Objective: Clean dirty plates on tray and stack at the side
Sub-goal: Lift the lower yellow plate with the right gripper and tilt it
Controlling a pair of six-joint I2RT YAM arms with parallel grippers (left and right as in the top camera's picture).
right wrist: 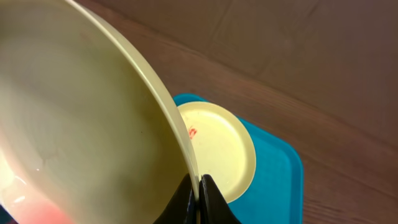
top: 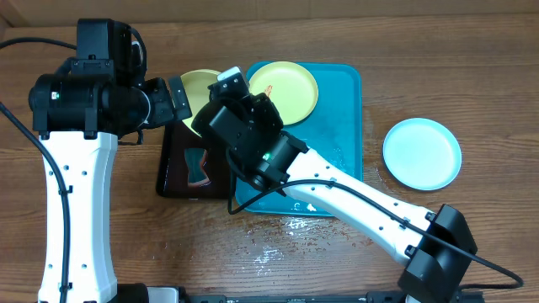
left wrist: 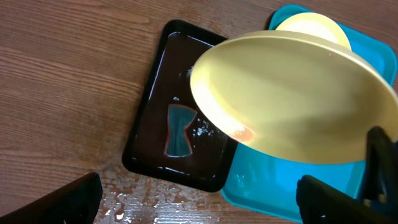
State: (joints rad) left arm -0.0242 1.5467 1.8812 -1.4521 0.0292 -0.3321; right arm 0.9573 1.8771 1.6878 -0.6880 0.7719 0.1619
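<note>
The right tool (right wrist: pixel 198 185) clamps a tilted yellow-green plate (right wrist: pixel 81 124) at its rim.

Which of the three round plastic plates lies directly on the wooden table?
The light teal round plastic plate, alone to the right of the rectangular turquoise plastic tray.

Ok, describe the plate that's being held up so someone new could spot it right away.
Start at the big blue tray. At its left edge, by the small black tray, a yellow-green plate hangs tilted in the air, pinched by the right claw. The other yellow-green plate lies flat on the blue tray.
</note>
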